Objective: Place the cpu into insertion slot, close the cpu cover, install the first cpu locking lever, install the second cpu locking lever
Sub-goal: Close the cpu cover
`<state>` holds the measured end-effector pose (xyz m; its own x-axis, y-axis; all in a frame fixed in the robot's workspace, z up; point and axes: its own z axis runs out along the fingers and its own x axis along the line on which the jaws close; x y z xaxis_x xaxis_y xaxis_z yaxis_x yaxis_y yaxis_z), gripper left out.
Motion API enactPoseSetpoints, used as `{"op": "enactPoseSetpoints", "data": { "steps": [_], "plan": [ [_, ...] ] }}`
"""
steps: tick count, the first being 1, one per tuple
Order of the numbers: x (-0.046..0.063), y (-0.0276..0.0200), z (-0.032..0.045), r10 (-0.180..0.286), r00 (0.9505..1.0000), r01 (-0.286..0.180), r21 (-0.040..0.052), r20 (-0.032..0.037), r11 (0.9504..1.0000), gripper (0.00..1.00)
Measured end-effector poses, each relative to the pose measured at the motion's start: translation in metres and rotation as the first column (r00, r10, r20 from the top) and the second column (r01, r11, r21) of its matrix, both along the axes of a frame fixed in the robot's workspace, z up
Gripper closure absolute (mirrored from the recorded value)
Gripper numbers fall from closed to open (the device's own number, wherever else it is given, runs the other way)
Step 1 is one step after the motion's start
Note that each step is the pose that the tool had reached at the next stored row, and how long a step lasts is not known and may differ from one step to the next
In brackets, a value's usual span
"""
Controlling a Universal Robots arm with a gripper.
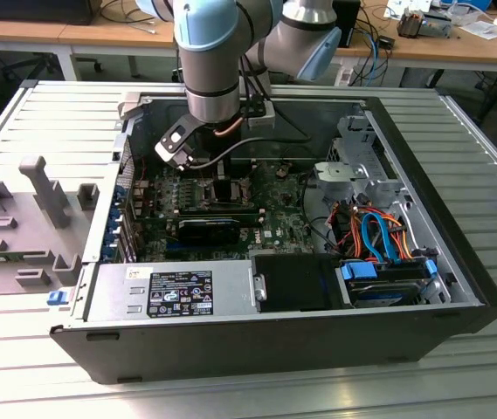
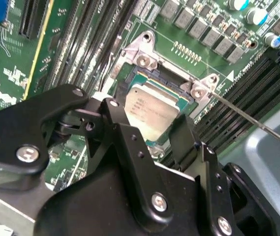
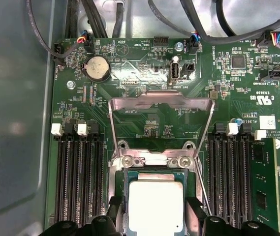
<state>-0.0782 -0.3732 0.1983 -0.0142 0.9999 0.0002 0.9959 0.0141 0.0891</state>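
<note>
Cpu (image 3: 154, 204) sits over the slot (image 2: 160, 76), pinched at two sides by the narrow gripper (image 3: 154, 215). The cover (image 3: 162, 95) stands open. In the exterior view, the gripper hangs toward the case's (image 1: 274, 349) 11 o'clock.

Exterior view looks from outside, high & slanted, down into the open pc case (image 1: 231, 349). Both wrist views sit close over the green board (image 3: 218, 88) and share the cpu (image 3: 155, 206); first looks straight down, second obliquely
</note>
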Motion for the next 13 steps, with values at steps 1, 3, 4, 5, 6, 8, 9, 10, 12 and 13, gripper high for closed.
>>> {"op": "enactPoseSetpoints", "data": {
  "steps": [1, 3, 4, 5, 6, 8, 9, 10, 12, 13],
  "plan": [
    [0.0000, 0.0000, 0.0000, 0.000, 1.0000, 0.000, -0.0001, -0.0001, 1.0000, 0.38],
    [0.0000, 0.0000, 0.0000, 0.000, 1.0000, 0.000, -0.0002, -0.0001, 1.0000, 0.38],
    [0.0000, 0.0000, 0.0000, 0.000, 1.0000, 0.000, -0.0002, -0.0001, 1.0000, 0.38],
    [-0.0001, -0.0001, 0.0003, 0.000, 1.0000, 0.000, -0.0002, -0.0001, 1.0000, 0.38],
    [-0.0002, 0.0000, 0.0012, 0.000, 1.0000, 0.000, -0.0001, 0.0001, 1.0000, 0.38],
    [-0.0002, 0.0000, 0.0025, 0.000, 1.0000, 0.000, 0.0002, 0.0004, 1.0000, 0.38],
    [-0.0002, 0.0000, 0.0025, 0.000, 1.0000, 0.000, 0.0002, 0.0004, 1.0000, 0.38],
    [-0.0003, 0.0000, 0.0026, 0.000, 1.0000, 0.000, 0.0001, 0.0003, 1.0000, 0.38],
    [-0.0002, 0.0000, 0.0027, 0.000, 1.0000, 0.000, -0.0001, 0.0002, 1.0000, 0.38],
    [-0.0001, -0.0001, 0.0028, 0.000, 1.0000, 0.000, -0.0002, -0.0002, 1.0000, 0.38]
  ]
}}
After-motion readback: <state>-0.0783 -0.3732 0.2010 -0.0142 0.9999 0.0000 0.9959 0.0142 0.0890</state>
